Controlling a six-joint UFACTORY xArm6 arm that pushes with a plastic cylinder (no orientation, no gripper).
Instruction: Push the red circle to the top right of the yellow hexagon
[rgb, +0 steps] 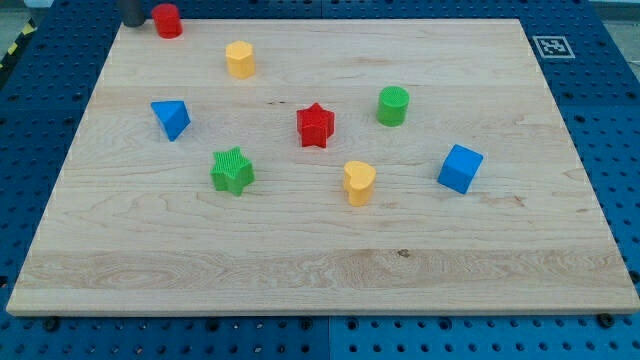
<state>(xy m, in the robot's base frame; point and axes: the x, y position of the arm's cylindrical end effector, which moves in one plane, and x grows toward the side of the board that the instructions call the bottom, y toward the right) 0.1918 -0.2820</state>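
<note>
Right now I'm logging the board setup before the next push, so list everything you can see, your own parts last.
red circle: one, red, top edge of the board at the view's left.
yellow hexagon: one, yellow, below and right of the red circle, apart from it.
blue triangle: one, blue, view's left.
green star: one, green, below and right of the blue triangle.
red star: one, red, near the middle.
green cylinder: one, green, right of the red star.
yellow heart: one, yellow, below the red star.
blue cube: one, blue, view's right.
wooden board: one, pale wood, on a blue perforated table.
marker tag: one, black and white, board's top right corner.
my tip: one, dark, just left of the red circle, at the view's top edge.
</note>
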